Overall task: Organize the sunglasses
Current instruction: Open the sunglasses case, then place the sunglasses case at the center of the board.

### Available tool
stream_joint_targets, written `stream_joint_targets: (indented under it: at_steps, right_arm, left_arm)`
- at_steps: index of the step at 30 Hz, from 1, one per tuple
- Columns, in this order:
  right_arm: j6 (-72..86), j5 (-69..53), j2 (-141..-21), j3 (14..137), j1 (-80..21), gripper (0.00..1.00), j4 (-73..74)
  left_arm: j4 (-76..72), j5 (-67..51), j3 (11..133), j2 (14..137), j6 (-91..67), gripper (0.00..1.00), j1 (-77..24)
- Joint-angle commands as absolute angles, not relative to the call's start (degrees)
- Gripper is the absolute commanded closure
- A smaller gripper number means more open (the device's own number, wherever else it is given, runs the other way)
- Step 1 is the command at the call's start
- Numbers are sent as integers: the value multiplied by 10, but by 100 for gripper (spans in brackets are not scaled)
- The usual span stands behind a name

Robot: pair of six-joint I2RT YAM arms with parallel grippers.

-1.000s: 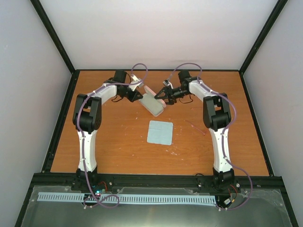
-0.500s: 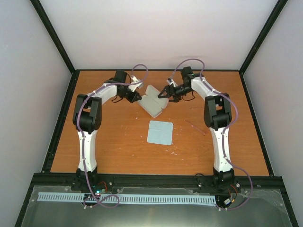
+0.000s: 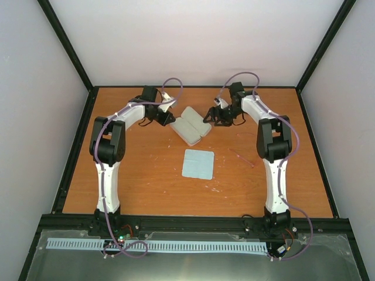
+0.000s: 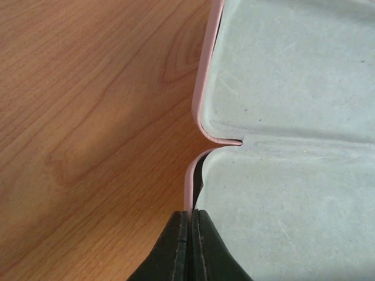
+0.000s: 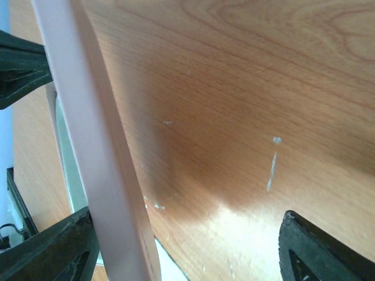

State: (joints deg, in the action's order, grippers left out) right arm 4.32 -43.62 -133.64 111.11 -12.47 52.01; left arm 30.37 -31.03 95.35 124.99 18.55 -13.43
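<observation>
While the counter [image 3: 146, 170] carries all, case [image 3: 191, 124] lies open, far-centre. Cloth [image 3: 197, 164] nearer. Sunglasses [image 3: 242, 157] on bare wood right of cloth. Left tool [image 4: 190, 246] pinching case rim; right tool [image 5: 187, 216] spread beside case.

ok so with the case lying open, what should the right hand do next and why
Probably draw the open right hand back from the pink oblong case and swing it toward the thin red-pink sunglasses: the case lies open and flat, the left hand pinches its rim, and the glasses lie loose outside it.
</observation>
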Motion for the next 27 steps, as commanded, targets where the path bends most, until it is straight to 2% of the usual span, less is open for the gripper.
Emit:
stream_joint_targets:
  at_steps: [1, 6, 8, 9, 10, 12, 13, 16, 27]
  right_arm:
    - [51, -374, -1228, 1083, -111, 17, 488]
    - [75, -339, -1131, 988, -108, 16, 449]
    - [97, -329, -1105, 938, -110, 18, 432]
    - [110, -328, -1098, 915, -113, 25, 426]
    - [117, -324, -1094, 897, -118, 38, 422]
    - [128, -297, -1099, 876, -134, 76, 429]
    - [136, -284, -1107, 870, -153, 89, 432]
    - [160, -255, -1143, 875, -186, 97, 435]
    - [226, -181, -1260, 963, -232, 97, 429]
  left_arm:
    - [276, -295, 975, 1245, 130, 100, -131]
    - [288, -257, 1027, 1292, 91, 100, -132]
    - [303, -246, 1056, 1313, 80, 100, -134]
    - [307, -238, 1067, 1323, 74, 100, -136]
    - [311, -229, 1076, 1330, 71, 100, -138]
    - [318, -216, 1094, 1345, 67, 100, -144]
    - [324, -212, 1102, 1352, 65, 100, -148]
    - [336, -197, 1118, 1366, 64, 100, -156]
    - [332, -172, 1071, 1361, 68, 99, -163]
